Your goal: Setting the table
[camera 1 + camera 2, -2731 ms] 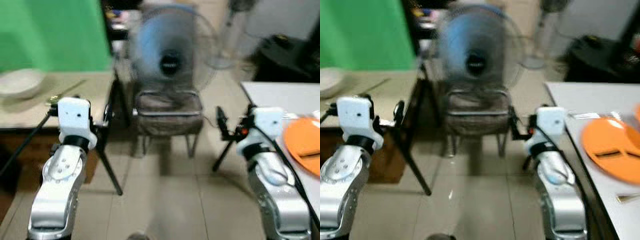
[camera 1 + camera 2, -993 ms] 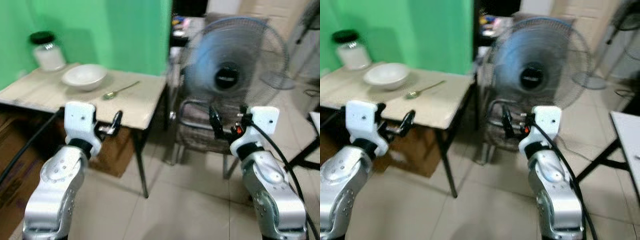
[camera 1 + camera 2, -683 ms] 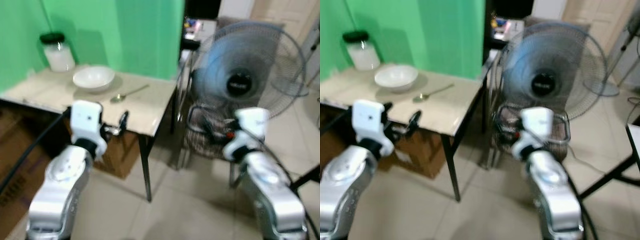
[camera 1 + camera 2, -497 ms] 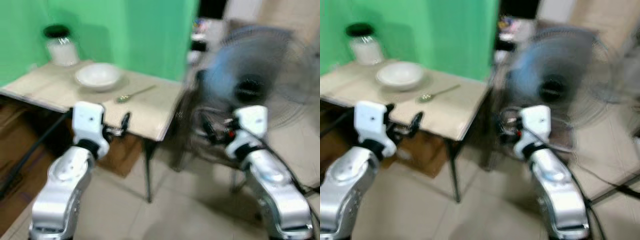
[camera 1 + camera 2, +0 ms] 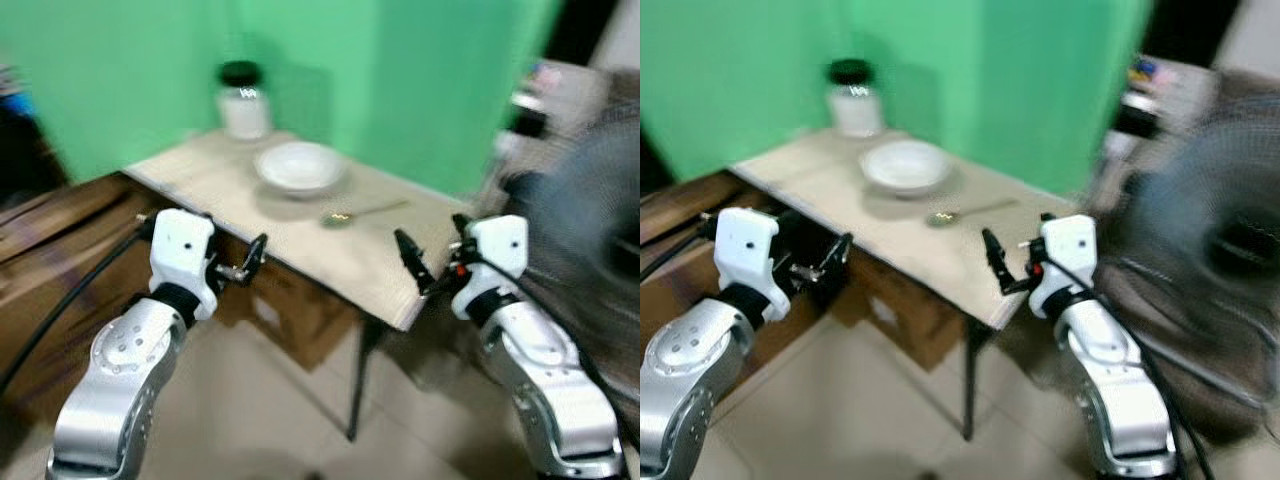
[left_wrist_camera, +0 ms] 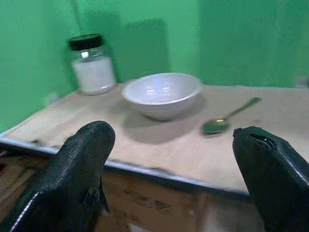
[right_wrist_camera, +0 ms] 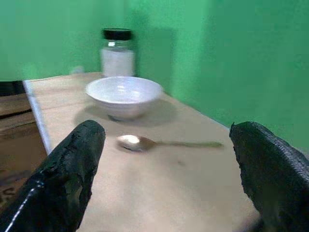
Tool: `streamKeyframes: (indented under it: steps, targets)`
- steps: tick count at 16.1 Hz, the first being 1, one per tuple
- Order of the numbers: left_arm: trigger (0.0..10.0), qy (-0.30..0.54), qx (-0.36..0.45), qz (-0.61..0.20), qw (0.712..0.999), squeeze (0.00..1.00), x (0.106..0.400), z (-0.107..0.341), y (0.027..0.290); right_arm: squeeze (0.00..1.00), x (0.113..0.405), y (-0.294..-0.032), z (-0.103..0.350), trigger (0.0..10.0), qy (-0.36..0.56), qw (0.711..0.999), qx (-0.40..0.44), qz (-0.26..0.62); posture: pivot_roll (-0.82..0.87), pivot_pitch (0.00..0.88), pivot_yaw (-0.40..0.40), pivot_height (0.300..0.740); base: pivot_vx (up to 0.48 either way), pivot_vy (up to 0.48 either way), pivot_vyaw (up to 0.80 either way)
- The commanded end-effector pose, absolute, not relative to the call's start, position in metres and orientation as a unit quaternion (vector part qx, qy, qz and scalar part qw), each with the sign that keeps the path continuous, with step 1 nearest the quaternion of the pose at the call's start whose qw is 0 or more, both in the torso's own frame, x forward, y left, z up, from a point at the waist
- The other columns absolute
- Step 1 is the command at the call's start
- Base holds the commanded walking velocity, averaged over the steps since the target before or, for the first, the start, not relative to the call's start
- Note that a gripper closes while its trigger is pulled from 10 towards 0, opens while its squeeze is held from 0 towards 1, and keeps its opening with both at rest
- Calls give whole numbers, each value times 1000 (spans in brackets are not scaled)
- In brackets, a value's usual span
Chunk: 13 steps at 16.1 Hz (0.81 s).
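A white bowl (image 5: 300, 166) sits on a beige table (image 5: 190, 178) in front of a green wall. A metal spoon (image 5: 360, 212) lies just right of the bowl, and a black-lidded glass jar (image 5: 243, 100) of white powder stands behind it. My left gripper (image 5: 252, 262) hovers at the table's near edge, open and empty. My right gripper (image 5: 415, 268) is held at the table's right corner, also open and empty. The left wrist view looks between its fingers (image 6: 77, 169) at the bowl (image 6: 162, 94) and spoon (image 6: 227, 117). The right wrist view shows the bowl (image 7: 124, 95), spoon (image 7: 164, 143) and jar (image 7: 117, 52).
Cardboard boxes (image 5: 290, 310) are stacked under the table beside its dark leg (image 5: 358, 385). A blurred standing fan (image 5: 590, 220) is at the right edge. Tiled floor (image 5: 260, 420) lies between me and the table.
The whole view has swung left: the table with bowl, spoon and jar now sits centred and closer, and the fan has slid to the right edge. Both arms keep the same raised pose.
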<state>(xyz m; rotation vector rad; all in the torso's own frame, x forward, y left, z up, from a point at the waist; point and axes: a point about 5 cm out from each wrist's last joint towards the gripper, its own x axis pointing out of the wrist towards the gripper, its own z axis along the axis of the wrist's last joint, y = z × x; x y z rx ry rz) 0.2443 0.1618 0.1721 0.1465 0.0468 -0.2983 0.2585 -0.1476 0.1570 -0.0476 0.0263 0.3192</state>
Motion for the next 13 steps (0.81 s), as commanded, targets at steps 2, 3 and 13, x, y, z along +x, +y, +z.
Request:
streamKeyframes:
  steps: [2, 3, 13]
  targets:
    - [10000, 38, 79, -151, 985, 0, 241, 167, 162, 0, 261, -142, 159, 10000, 10, 979, -24, 203, 152, 0, -23, 740, 354, 0, 0]
    - [10000, 37, 81, -151, 984, 0, 241, 167, 162, 0, 262, -142, 158, 10000, 10, 977, -37, 212, 152, 0, -23, 740, 352, 0, 0]
    - [10000, 37, 80, -148, 985, 0, 245, 168, 164, 0, 271, -155, 157, 10000, 13, 989, -24, 148, 154, 0, -30, 740, 352, 0, 0]
